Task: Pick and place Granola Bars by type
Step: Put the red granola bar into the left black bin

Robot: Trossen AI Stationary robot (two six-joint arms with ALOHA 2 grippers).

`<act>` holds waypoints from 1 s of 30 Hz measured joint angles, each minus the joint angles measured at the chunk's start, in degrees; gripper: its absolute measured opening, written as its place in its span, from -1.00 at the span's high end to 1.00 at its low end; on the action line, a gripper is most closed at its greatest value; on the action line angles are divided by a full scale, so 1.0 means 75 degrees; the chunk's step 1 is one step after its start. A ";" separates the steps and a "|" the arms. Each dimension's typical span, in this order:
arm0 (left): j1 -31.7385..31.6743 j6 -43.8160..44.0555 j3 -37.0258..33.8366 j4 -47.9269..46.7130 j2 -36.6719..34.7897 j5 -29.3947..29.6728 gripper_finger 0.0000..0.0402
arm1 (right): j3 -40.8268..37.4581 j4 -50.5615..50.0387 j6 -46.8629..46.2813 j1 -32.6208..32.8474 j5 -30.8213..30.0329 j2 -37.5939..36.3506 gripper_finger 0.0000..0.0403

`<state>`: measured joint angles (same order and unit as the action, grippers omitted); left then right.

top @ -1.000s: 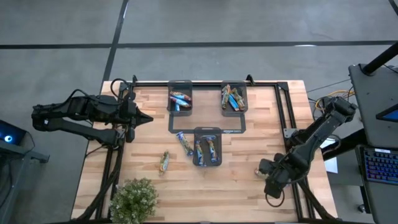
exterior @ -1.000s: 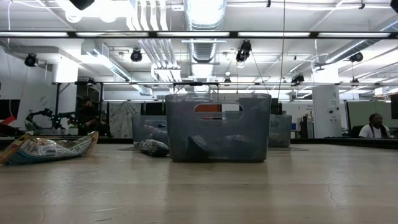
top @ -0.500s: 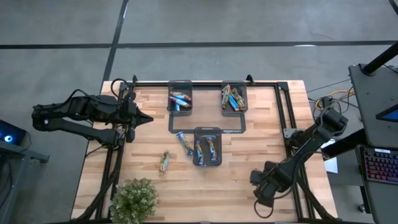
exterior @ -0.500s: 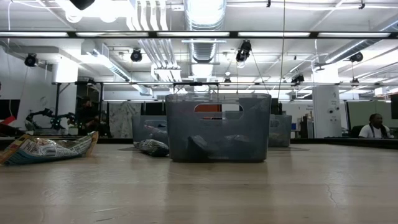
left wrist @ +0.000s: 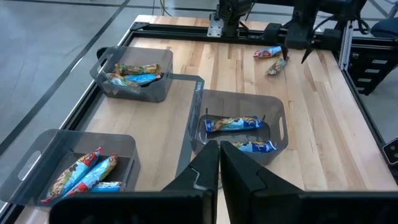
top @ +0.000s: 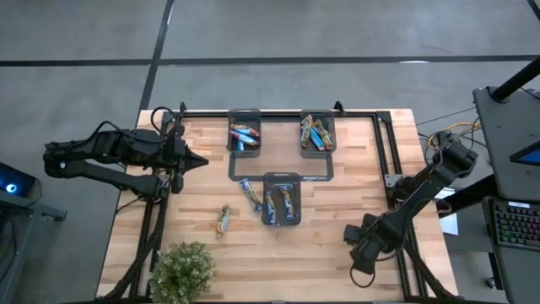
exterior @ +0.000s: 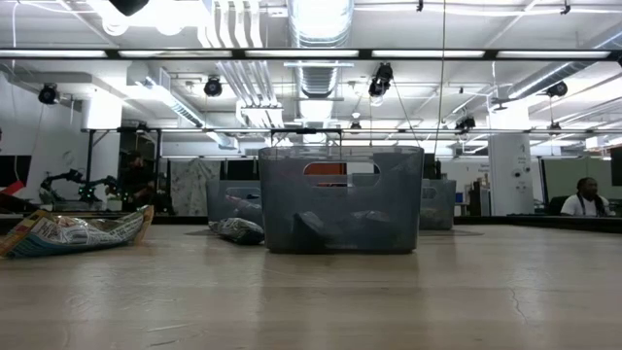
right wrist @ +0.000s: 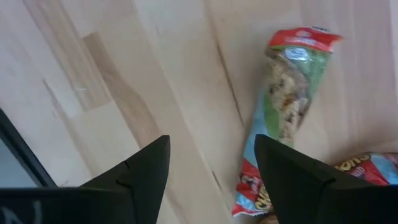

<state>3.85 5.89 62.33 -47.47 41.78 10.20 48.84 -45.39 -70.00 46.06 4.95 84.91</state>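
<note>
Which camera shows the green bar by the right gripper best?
Right wrist view: the green bar lies close, just past the open right gripper. Left wrist shows it tiny, far off; the high view's arm hides it; low view misses it.

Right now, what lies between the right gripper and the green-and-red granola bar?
Only a little air, as seen in the right wrist view, separates right gripper and green-and-red granola bar.
</note>
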 joint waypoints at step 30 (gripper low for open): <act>0.0001 0.0012 0.0000 0.0001 0.0000 0.0000 1.00 | -0.1924 0.1400 -0.0783 -0.0026 0.0016 -0.0942 -0.12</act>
<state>3.86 5.98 62.33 -47.46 41.78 10.20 34.41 -34.88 -75.88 45.87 5.07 77.84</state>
